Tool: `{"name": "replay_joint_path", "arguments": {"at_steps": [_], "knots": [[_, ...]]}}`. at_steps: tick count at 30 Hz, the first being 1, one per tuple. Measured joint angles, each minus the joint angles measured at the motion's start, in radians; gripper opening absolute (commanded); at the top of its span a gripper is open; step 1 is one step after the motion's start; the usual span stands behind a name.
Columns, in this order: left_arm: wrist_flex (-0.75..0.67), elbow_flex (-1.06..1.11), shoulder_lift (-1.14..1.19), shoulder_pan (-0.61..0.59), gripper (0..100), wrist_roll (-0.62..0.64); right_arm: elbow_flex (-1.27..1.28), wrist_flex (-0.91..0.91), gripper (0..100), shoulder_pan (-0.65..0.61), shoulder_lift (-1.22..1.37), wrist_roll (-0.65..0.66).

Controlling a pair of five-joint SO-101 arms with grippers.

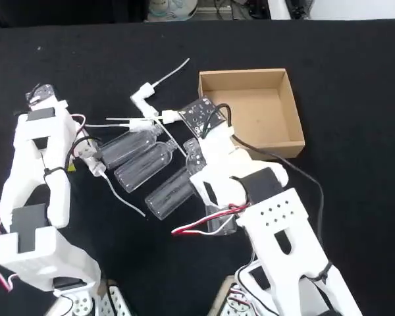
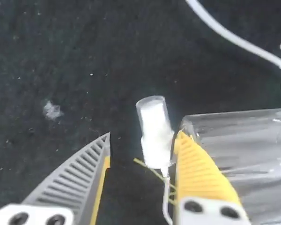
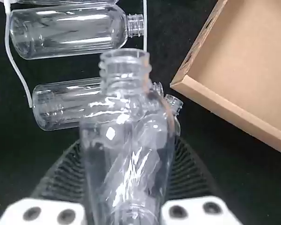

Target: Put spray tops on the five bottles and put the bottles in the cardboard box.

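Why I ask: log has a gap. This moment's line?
left gripper open around spray top | right gripper shut on bottle | box no bottles

A lab bench: black-clothed table [image 1: 368, 197], cables [image 1: 240, 8] behind.

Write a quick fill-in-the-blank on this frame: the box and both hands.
1. The cardboard box is ___.
2. The right hand is shut on a clear ___.
3. The left hand is ___, with a white spray top between its fingers.
Missing words: empty; bottle; open.
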Motion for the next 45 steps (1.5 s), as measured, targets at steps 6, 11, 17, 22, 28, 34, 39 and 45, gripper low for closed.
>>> {"name": "replay_joint_path", "arguments": {"at_steps": [6, 11, 17, 22, 28, 34, 39, 45], "knots": [[-0.058, 0.005, 0.04, 0.017, 21, 0.06, 0.011, 0.0, 1.4, 0.0, 0.0, 0.0], [-0.055, 0.015, 0.072, -0.017, 21, 0.126, 0.011, 0.0, 1.4, 0.0, 0.0, 0.0], [0.048, 0.015, 0.075, -0.02, 21, 0.091, 0.011, 0.0, 1.4, 0.0, 0.0, 0.0], [0.037, 0.015, 0.087, -0.023, 7, -0.097, 0.011, 0.0, 1.4, 0.0, 0.0, 0.0], [0.072, -0.034, 0.087, -0.078, 4, -0.405, 0.014, 0.0, 1.4, -0.032, 0.0, 0.0], [0.114, -0.158, 0.087, -0.261, 4, -0.672, 0.109, -0.103, 1.4, -0.195, -0.025, -0.021], [0.117, -0.17, 0.1, -0.394, 5, -0.81, 0.201, -0.222, 1.4, -0.33, -0.077, -0.031], [0.095, -0.144, 0.166, -0.473, 19, -0.87, 0.285, -0.391, 1.4, -0.46, -0.08, -0.055]]}}
